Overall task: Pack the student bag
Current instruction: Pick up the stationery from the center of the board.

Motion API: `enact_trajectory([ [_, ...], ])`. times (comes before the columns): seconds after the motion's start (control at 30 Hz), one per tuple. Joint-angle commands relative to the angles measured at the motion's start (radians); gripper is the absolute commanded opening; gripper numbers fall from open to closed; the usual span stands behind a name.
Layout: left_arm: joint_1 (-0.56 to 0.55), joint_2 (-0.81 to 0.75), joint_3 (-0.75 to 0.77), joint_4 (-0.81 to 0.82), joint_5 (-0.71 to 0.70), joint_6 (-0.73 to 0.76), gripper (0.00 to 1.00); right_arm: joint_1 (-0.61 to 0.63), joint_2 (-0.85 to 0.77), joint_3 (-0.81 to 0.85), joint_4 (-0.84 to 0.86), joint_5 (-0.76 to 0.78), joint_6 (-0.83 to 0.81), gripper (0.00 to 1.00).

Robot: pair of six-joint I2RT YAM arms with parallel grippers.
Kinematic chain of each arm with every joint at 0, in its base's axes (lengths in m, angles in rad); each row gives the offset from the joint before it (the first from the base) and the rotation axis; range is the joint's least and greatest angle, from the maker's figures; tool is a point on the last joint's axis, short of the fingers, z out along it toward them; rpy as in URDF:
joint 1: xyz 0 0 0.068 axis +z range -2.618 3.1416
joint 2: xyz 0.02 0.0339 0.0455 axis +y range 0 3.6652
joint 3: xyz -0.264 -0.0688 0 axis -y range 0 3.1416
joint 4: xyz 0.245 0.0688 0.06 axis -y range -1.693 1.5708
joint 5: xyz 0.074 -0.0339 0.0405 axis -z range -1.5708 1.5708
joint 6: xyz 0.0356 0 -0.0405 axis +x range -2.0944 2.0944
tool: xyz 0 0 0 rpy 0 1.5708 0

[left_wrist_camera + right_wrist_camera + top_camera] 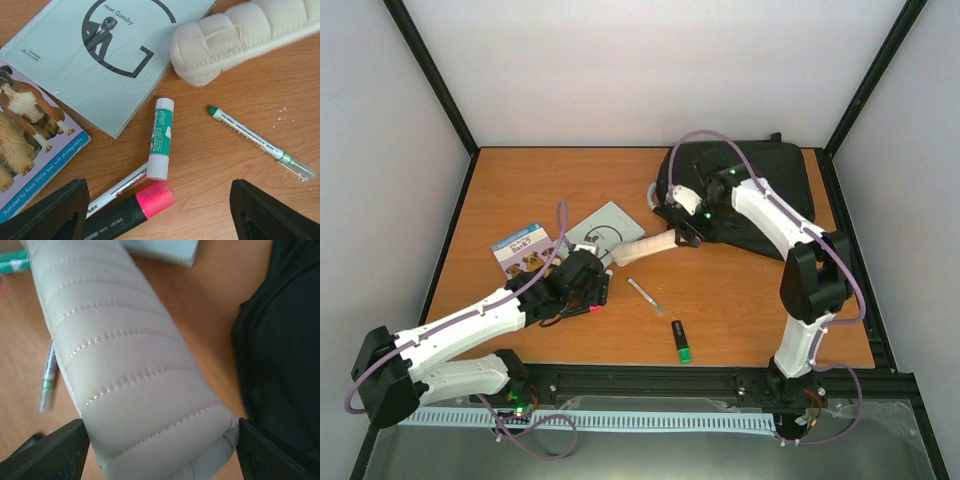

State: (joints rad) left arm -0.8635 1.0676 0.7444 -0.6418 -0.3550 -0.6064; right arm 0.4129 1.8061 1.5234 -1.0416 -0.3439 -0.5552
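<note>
The bag (pixel 785 170) lies flat at the table's far right, soft and floppy, probably best taken by its stiffer zip edge. The right gripper (pixel 685 237) pinches the pouch (pixel 642 248) — the left gripper (pixel 590 295) hangs spread, empty.

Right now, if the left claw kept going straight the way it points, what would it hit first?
Probably the glue stick, which lies just ahead of the left gripper, in line with the middle of its open fingers. The pink-capped highlighter is just beside it. Depth is unclear from the wrist view, so that's a best guess.
</note>
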Motion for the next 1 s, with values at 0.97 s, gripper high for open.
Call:
enact_trajectory([
  [0.97, 0.006, 0.288, -0.045, 0.701, 0.433, 0.329, 0.77, -0.011, -0.041, -0.141, 0.069, -0.209, 0.048, 0.67],
])
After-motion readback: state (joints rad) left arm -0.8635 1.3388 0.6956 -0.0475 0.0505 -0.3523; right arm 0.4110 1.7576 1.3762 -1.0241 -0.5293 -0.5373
